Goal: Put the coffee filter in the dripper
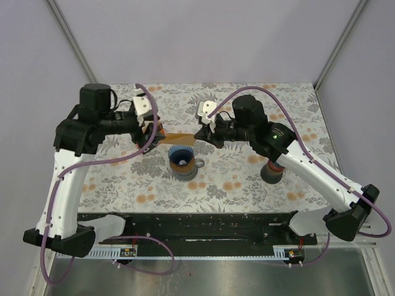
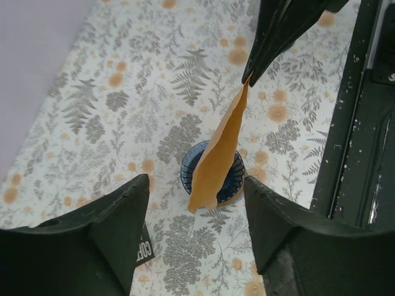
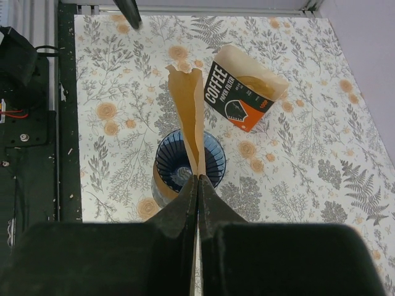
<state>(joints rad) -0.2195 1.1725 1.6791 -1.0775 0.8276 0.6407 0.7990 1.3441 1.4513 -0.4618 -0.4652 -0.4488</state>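
We note right gripper (image 3: 197, 177) fingers fully closed, pinching one edge of brown coffee filter (image 3: 188, 111). Filter folded flat, held edge-on above blue dripper (image 3: 170, 161), not seated in cone; contact with rim we cannot tell. Left gripper (image 2: 196, 182) fingers spread wide, gripping nothing; filter's free end near them, apart. Dripper stands on floral table (image 3: 321, 185), near open filter box (image 3: 237, 98).
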